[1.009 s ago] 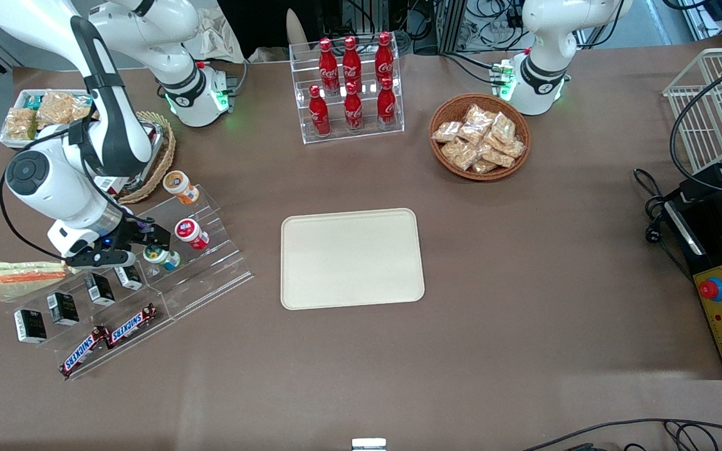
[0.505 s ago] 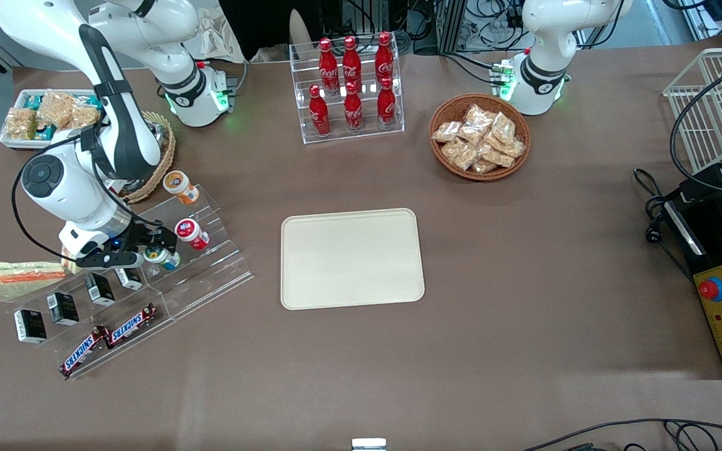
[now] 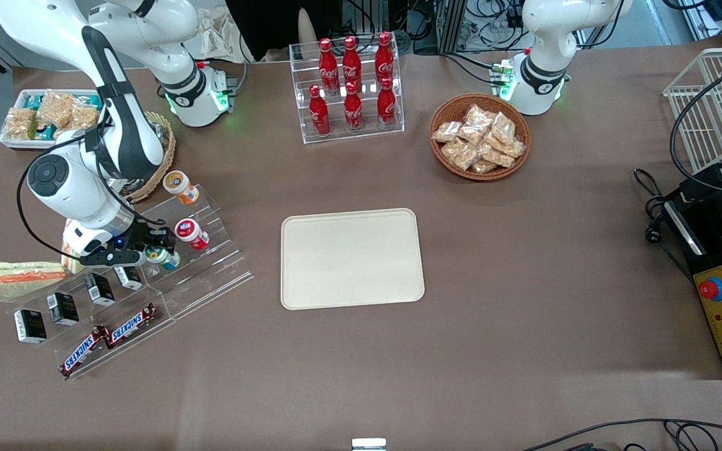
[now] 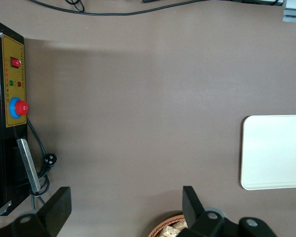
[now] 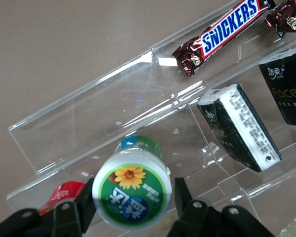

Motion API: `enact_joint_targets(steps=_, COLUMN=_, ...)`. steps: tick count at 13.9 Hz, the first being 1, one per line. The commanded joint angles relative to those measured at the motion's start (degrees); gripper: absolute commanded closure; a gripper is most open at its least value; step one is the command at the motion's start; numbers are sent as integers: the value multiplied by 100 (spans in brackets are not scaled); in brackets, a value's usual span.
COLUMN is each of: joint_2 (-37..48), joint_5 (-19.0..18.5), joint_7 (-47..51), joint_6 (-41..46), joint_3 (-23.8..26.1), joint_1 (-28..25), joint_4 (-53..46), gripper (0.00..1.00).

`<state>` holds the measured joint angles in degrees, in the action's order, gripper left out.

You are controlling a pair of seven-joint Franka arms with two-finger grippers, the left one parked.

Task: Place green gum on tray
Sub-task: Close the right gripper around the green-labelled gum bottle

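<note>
The green gum [image 5: 132, 193] lies on the clear rack [image 3: 207, 266], between the fingers [image 5: 84, 207] of the claw [image 5: 130, 210]. The claw is open and holds nothing. The tray [image 3: 351, 258] sits well apart.

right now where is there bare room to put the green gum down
The tray is bare all over, with open table around it. It is crowded at the clear stepped rack, where the hand sits around the green gum, close beside the red-lidded bottle and black boxes.
</note>
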<state>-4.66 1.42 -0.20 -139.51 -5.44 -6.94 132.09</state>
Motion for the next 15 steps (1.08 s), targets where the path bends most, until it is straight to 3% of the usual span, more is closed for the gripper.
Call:
enact_joint_targets(steps=1, joint_2=0, joint_5=104, joint_7=28, joint_6=-77, joint_3=-1, joint_1=-1, joint_4=36, gripper=41)
enact_joint_targets(steps=4, joint_2=9, joint_5=104, joint_7=142, joint_6=-59, joint_3=-1, joint_1=-1, joint_4=1, gripper=42)
enact_joint_targets(steps=6, joint_2=44, joint_5=104, joint_7=187, joint_6=-50, joint_3=-1, joint_1=-1, joint_4=-69, gripper=52)
enact_joint_targets(steps=8, joint_2=88, joint_5=104, joint_7=178, joint_6=202, joint_3=-1, joint_1=-1, joint_4=-349, gripper=52)
enact_joint_targets(steps=15, joint_2=106, joint_5=104, joint_7=195, joint_6=3786, joint_3=7, joint_1=-27, joint_4=-3432, gripper=51)
